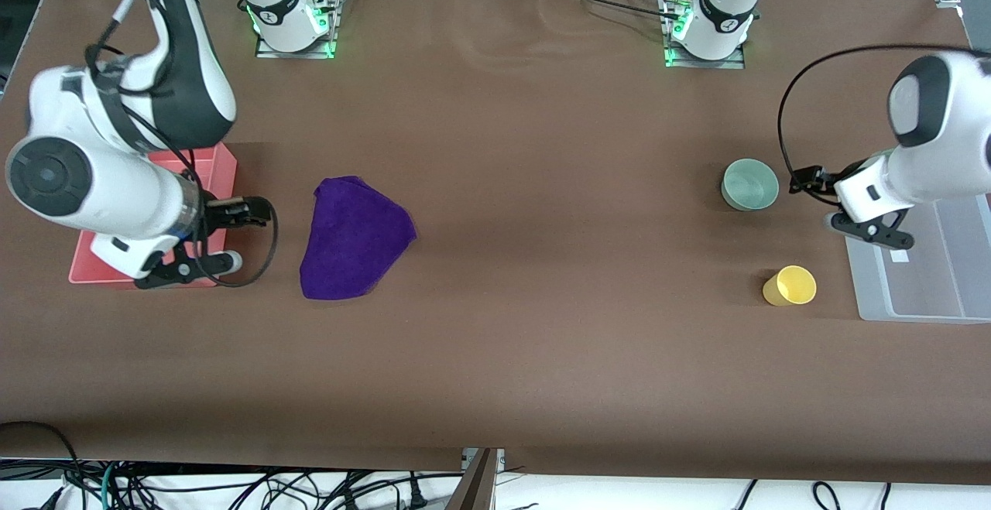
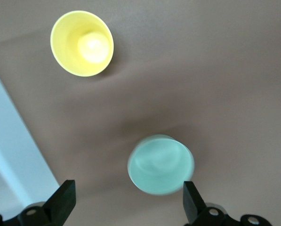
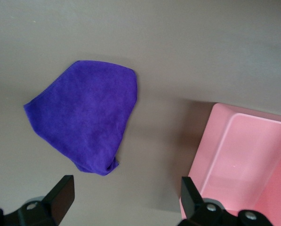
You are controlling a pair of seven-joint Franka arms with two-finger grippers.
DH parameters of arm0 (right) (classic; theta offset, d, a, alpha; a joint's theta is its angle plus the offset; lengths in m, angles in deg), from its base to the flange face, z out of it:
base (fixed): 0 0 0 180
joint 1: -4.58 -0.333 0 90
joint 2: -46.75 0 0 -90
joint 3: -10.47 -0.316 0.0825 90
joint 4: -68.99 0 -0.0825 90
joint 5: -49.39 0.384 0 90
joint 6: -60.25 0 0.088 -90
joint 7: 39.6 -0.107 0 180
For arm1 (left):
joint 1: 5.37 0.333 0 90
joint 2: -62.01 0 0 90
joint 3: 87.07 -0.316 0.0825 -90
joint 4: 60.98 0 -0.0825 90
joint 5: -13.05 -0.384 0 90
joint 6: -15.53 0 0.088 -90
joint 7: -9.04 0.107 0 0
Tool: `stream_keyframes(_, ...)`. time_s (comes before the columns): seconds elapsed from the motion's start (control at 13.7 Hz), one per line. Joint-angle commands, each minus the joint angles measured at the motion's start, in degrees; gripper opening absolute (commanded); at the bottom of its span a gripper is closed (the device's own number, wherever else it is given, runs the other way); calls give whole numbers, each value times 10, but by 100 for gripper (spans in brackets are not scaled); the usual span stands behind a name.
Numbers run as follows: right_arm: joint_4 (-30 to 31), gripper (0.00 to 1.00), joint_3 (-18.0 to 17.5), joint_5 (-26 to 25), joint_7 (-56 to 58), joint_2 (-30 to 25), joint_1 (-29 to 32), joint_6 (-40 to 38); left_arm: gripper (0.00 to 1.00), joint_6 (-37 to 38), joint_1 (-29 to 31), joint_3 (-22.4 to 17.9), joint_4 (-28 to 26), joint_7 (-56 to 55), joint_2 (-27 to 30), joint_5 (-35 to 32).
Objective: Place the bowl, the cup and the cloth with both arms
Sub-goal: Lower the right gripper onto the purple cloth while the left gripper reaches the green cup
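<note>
Bowl (image 2: 161, 164) beneath spread left claw (image 2: 128, 197).

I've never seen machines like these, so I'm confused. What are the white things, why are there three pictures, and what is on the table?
The white things are two robot arms with pinching grippers. One picture looks down from high up; the other two come from cameras on the arms' wrists. On the brown table lie a purple cloth, a green bowl and a yellow cup. The right gripper hangs open over the edge of a pink tray, beside the cloth. The left gripper hangs open near the bowl, beside a clear tray. Neither holds anything.
</note>
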Motion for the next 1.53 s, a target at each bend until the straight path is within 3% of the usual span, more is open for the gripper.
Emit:
stream_keyframes(0.0, 43, 100, 2, 5, -5, 13, -22, 62, 100, -160, 26, 4, -129, 118, 17, -8)
stream_keyframes(0.29, 74, 100, 2, 5, -25, 20, -25, 107, 99, -232, 56, 5, -152, 234, -54, -7)
stream_keyframes(0.36, 74, 100, 2, 5, -26, 28, -26, 113, 89, -236, 56, 5, -152, 251, -73, -7)
stream_keyframes(0.44, 75, 100, 2, 5, -26, 33, -31, 120, 73, -242, 57, 6, -152, 262, -89, -1)
stream_keyframes(0.58, 83, 100, 2, 5, -27, 40, -37, 128, 10, -261, 55, 7, -150, 261, -104, 1)
stream_keyframes(0.66, 88, 100, 2, 5, -28, 42, -38, 133, 0, -261, 55, 8, -148, 259, -106, 2)
stream_keyframes(0.8, 119, 100, 2, 8, -29, 54, -48, 179, 0, -258, 54, 12, -145, 258, -105, 2)
stream_keyframes(1.02, 233, 100, 1, 21, -38, 54, -52, 331, 0, -254, 56, 16, -145, 255, -99, 2)
stream_keyframes(1.17, 268, 100, -5, 21, -38, 65, -52, 376, 0, -224, 55, 20, -134, 253, -73, 2)
stream_keyframes(1.39, 289, 100, -10, 21, -37, 78, -52, 405, 0, -76, 55, 21, -36, 257, -49, 1)
stream_keyframes(1.46, 291, 87, -10, 21, -32, 81, -52, 406, 0, -20, 56, 20, 11, 257, -51, 1)
